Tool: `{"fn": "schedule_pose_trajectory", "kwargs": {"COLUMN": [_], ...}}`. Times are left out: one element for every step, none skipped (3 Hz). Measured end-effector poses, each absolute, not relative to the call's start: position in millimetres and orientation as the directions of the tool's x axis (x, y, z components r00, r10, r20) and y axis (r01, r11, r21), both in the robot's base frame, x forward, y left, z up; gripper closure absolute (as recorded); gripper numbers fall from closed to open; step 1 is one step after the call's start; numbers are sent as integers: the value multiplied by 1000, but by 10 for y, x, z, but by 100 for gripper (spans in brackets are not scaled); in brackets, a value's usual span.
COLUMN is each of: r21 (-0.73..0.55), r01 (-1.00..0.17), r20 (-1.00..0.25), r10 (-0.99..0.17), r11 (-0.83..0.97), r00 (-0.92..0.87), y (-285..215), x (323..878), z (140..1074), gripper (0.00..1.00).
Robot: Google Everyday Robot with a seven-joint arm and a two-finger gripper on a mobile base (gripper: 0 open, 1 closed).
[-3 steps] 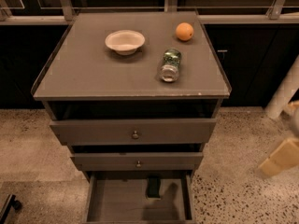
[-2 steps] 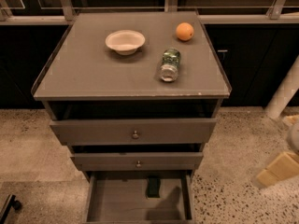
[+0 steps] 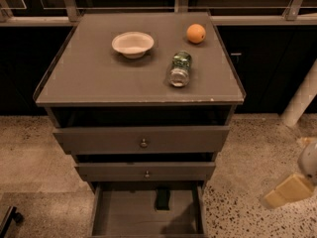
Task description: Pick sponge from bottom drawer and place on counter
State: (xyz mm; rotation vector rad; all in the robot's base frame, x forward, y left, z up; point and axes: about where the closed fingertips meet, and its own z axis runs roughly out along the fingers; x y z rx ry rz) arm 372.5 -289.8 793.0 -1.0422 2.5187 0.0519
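Three things share the counter [image 3: 94,83]; the sponge [image 3: 162,198] lies in the open bottom drawer [image 3: 124,218].
A bowl [image 3: 132,43] and an orange [image 3: 196,33] sit by the back edge, and a jar [image 3: 180,69] lies on its side right of centre. The sponge is at the drawer's back, mid-width, just below the middle drawer [image 3: 114,171]. The gripper [image 3: 292,190] hangs low off the front right corner; it is fully open.

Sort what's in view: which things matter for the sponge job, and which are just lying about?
Job: sponge, in the open bottom drawer; counter; gripper, low at the right edge of view.
Lying about: bowl, orange, jar on its side, all on the counter.
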Motion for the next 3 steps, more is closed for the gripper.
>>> {"fn": "schedule_pose_trajectory", "kwargs": {"r21": [13,-6,-8], "r01": [-578,-545,-545], "r20": [-436,-473,-473], "r10": [-516,-483,-484], "r11": [816,839,838], "r00": [-737,-737,-736], "y": [-3014,-3087,-3086], "x": [3493,3625,3626], "z": [7016,6896,6906], "gripper": [0,0,0]}}
